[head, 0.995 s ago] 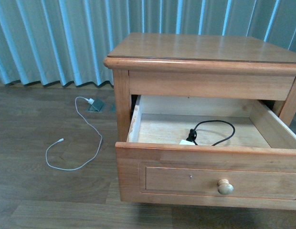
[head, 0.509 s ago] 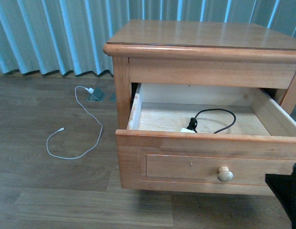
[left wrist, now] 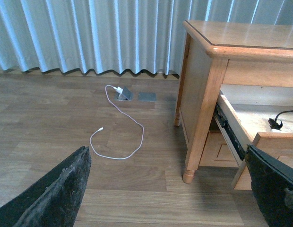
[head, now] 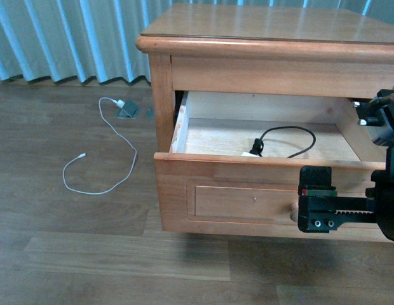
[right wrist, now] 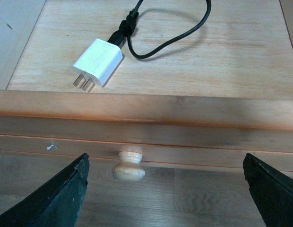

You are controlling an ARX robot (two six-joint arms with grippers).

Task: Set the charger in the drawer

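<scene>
The drawer [head: 248, 190] is pulled open from the honey-coloured nightstand; its pale knob [right wrist: 129, 168] shows in the right wrist view. The charger [right wrist: 97, 61], a white adapter with a looped black cable [right wrist: 170, 38], lies on the drawer's pale floor just behind the front panel. In the front view only its white top [head: 250, 154] and the cable [head: 273, 130] show. My right gripper [head: 349, 213] is open and empty, hovering in front of the drawer front [right wrist: 146, 111], jaws wide, by the knob. My left gripper [left wrist: 168, 198] is open and empty above the floor, left of the nightstand.
A long white cable [head: 98, 159] lies looped on the wooden floor, plugged at a grey floor socket [head: 128, 109]; a second grey plate [left wrist: 147, 96] lies beside it. Blue-grey curtains hang behind. The nightstand leg [left wrist: 191, 161] and open drawer [left wrist: 222, 151] stand close to my left gripper.
My right gripper has come into view from the lower right and risen in front of the drawer front. The nightstand shows higher in the frame. The charger has not moved.
</scene>
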